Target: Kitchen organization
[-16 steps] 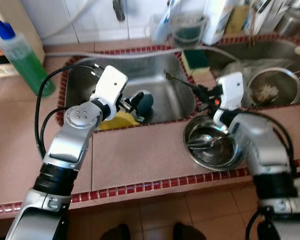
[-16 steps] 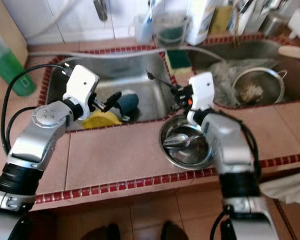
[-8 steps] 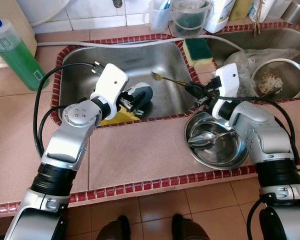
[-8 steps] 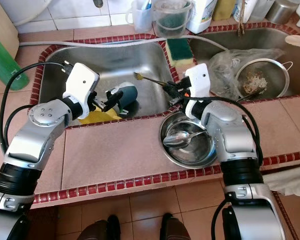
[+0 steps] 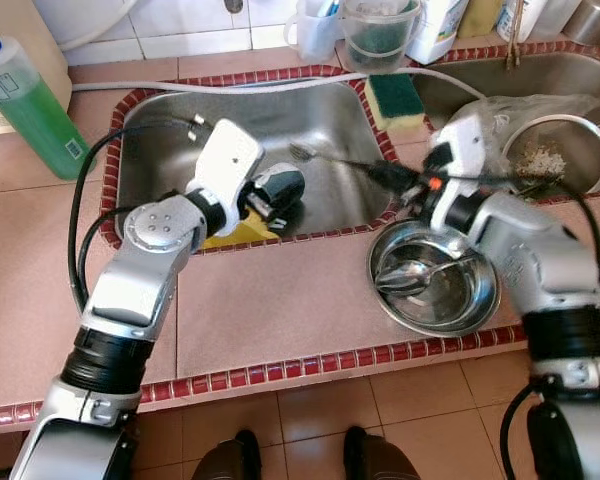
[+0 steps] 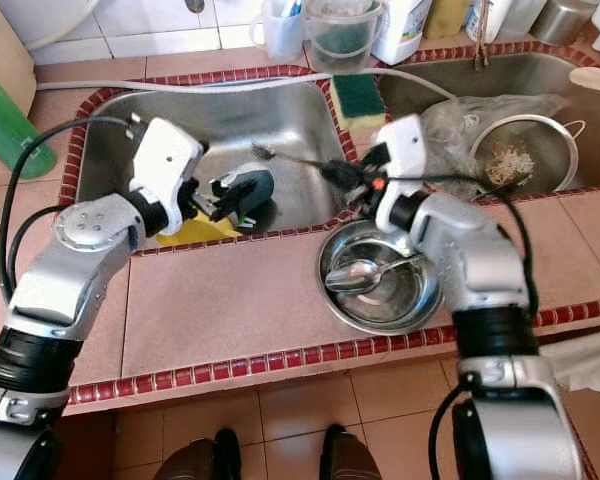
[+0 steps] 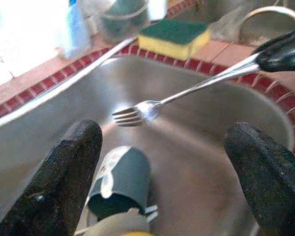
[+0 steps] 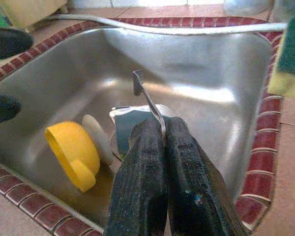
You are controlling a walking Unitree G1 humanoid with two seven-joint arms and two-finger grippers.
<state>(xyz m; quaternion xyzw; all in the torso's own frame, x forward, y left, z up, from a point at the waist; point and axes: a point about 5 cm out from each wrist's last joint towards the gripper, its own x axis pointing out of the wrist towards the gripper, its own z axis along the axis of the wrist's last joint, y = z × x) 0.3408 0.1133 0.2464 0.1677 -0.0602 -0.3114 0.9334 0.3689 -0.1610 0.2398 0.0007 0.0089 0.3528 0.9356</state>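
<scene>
A dark teal cup [image 5: 283, 188] lies on its side in the left steel sink [image 5: 180, 125], beside a yellow item [image 8: 73, 155]. My left gripper [image 5: 263, 203] hangs just over the cup, open, its fingers [image 7: 64, 182] wide apart with the cup [image 7: 120, 179] between and below them. My right gripper [image 5: 395, 178] is shut on the handle of a fork [image 5: 325, 158]. It holds the fork level over the sink's right side, tines [image 7: 132, 114] pointing left above the cup. The fork [image 8: 147, 96] sticks out from between the closed fingertips.
A steel bowl [image 5: 470, 300] holding a spoon [image 5: 405, 278] sits on the tiled counter in front of the sinks. A green-and-yellow sponge [image 5: 395, 95] lies on the divider. The right sink holds a strainer [image 5: 565, 160]. A green soap bottle [image 5: 30, 100] stands at far left; containers line the back.
The right gripper has carried the fork slightly further left over the left sink, and its wrist has turned. The left gripper stays open by the cup.
</scene>
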